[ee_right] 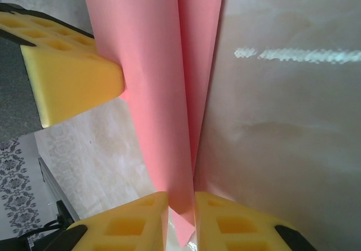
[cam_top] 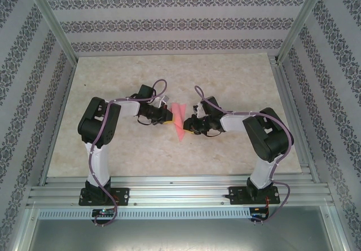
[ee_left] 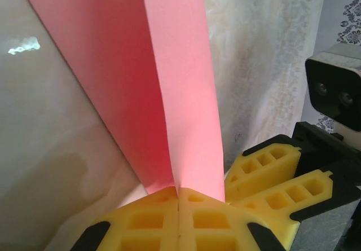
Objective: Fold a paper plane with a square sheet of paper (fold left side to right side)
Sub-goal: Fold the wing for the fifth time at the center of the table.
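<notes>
While left gripper (ee_left: 178, 197) pinches the paper plane (cam_top: 179, 121) | right gripper (ee_right: 181, 199) narrow on its fold | likely flimsy, light; grip crease

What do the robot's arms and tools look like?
The left arm and right arm are white tubes with chunky black joints, and a thin purple cable loops along each. The left tool and right tool have yellow fingers with little square holes, like waffles, set in black holders.

The left arm (cam_top: 98, 124) and right arm (cam_top: 264, 133) are bent inward toward each other, with the left gripper (ee_left: 178, 190) clamped fully shut on the paper (ee_left: 169, 93) and the right gripper (ee_right: 181, 197) closed narrowly on it opposite.
</notes>
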